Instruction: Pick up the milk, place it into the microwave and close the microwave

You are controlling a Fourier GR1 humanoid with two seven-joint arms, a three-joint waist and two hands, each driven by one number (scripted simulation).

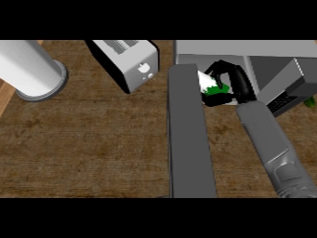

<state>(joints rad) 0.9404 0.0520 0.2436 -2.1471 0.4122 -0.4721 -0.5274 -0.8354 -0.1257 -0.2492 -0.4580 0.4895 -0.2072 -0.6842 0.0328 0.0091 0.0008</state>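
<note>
A: What occupies the far right of the wooden counter [85,153]?

B: A grey microwave [250,49], its door [291,86] swung open toward the right. The cavity faces the viewer.

A: Where is the milk?

B: The milk carton [210,83], white with a green lower part, sits at the mouth of the microwave, at the front left of the opening. It is tilted, and much of it is hidden by the hand around it.

A: Which hand holds it?

B: The right hand [235,79]. Its black fingers arch over the top of the carton and its thumb side runs down the carton's right, so the hand is clasped round the milk. The right forearm [274,148] rises from the lower right edge.

A: And the left hand?

B: Only the left forearm [188,135] shows, a long grey bar running straight up the middle of the view to the microwave's left front corner. Its hand is not visible, so whether it is released or clenched cannot be told.

A: What else stands on the counter?

B: A silver toaster [130,62] with a black side, left of the microwave, and a white cylinder [23,67] on a grey round base at the far left.
</note>
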